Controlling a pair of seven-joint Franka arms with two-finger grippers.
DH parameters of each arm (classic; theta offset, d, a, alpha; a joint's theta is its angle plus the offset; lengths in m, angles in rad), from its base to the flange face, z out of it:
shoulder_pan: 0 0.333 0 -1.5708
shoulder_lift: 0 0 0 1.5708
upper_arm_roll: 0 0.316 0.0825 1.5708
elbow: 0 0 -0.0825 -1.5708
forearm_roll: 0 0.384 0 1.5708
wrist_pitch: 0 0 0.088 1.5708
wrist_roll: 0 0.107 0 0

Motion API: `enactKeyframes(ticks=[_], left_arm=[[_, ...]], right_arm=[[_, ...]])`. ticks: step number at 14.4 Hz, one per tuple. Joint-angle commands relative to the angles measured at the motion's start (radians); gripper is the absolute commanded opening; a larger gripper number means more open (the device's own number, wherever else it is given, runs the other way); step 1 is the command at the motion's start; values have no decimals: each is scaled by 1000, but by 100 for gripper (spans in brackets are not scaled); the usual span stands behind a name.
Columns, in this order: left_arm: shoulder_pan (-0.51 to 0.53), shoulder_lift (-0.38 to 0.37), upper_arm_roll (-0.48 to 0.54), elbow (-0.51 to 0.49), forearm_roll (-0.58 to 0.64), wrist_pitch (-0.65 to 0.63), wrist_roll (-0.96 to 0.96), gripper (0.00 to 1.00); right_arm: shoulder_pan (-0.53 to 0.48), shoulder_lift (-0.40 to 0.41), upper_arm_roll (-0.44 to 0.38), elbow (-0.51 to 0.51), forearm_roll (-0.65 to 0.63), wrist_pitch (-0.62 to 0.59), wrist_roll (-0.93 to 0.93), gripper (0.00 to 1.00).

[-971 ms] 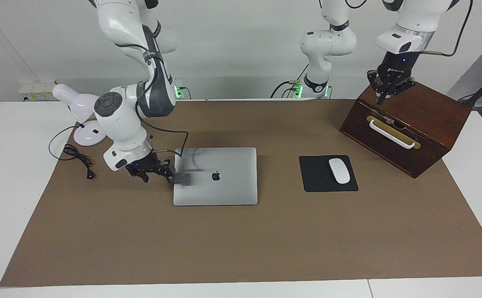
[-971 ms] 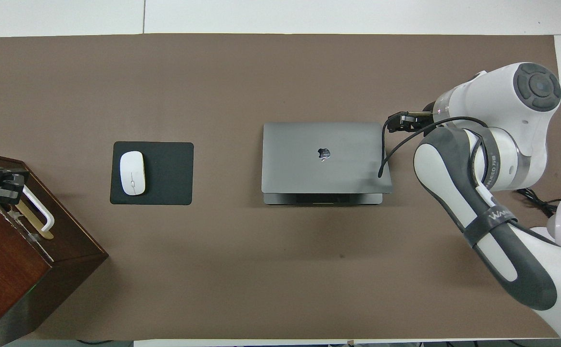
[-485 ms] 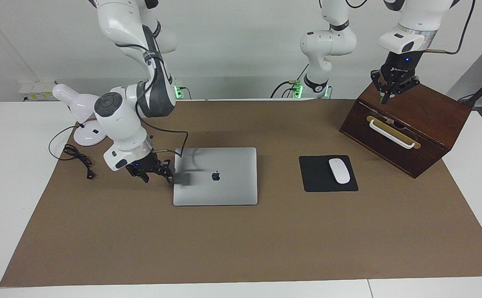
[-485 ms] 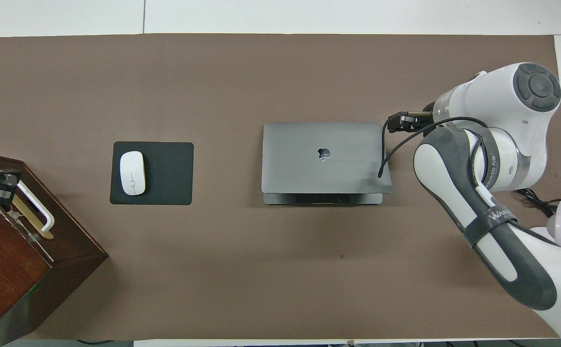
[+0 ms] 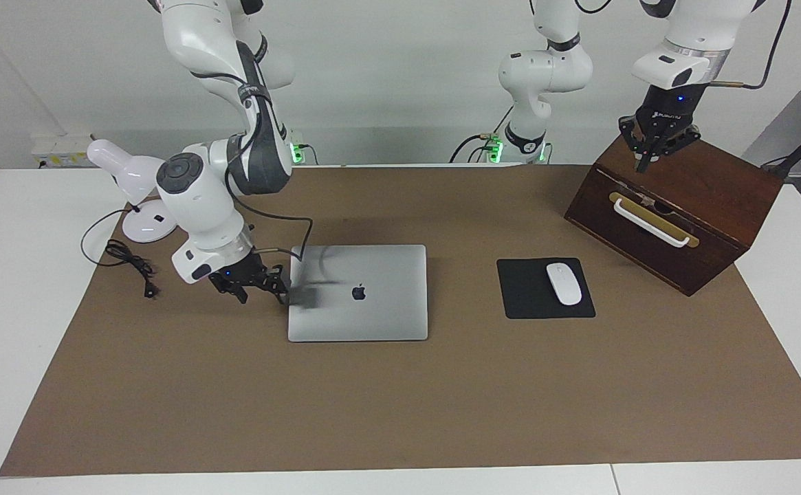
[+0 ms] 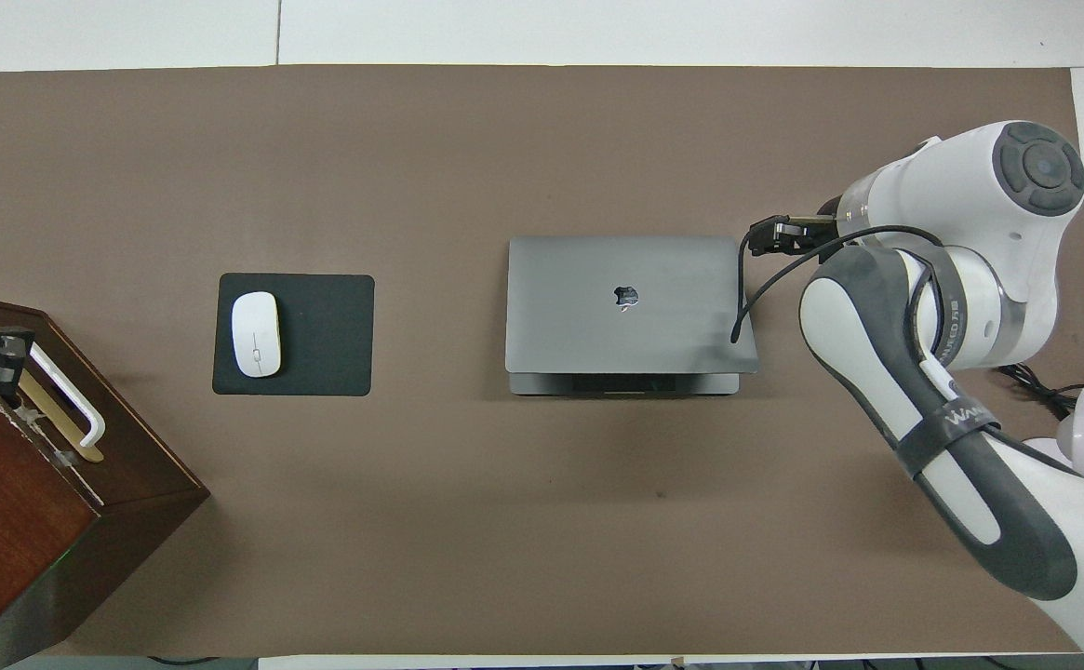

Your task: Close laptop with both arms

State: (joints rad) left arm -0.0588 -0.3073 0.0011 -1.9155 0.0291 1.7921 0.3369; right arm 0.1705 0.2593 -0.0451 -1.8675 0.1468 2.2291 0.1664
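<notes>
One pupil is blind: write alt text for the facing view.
A silver laptop, lid lowered, lies on a brown table mat; the right claw, open, is at its edge. The left claw, shut, hangs over a wooden box.

Open brown mat all round the laptop [image 5: 357, 292]
Only the mouse pad [image 5: 545, 288] sits beside it, toward the left arm's end; wooden box [image 5: 675, 210] past that.

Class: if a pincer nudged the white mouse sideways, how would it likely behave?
The mouse looks smooth and rounded, so a pincer would probably slip off it. It looks small and light, so it would likely slide. The mouse pad under it might add friction.
</notes>
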Motion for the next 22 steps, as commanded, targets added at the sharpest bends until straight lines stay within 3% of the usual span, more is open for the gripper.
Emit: enactKeyframes(ticks=[1, 2, 15, 22], left_arm=[[10, -15, -6, 3, 22, -11, -21, 64], [11, -18, -6, 1, 22, -8, -41, 100], [7, -18, -10, -2, 22, -7, -99, 100], [1, -19, -15, -2, 22, -7, -99, 100]], right_arm=[[-16, -23, 8, -21, 0, 26, -34, 88], [-19, -23, 8, -18, 0, 26, -36, 88], [-14, -20, 8, -18, 0, 49, -34, 88], [-39, -2, 8, 79, -7, -29, -42, 88]])
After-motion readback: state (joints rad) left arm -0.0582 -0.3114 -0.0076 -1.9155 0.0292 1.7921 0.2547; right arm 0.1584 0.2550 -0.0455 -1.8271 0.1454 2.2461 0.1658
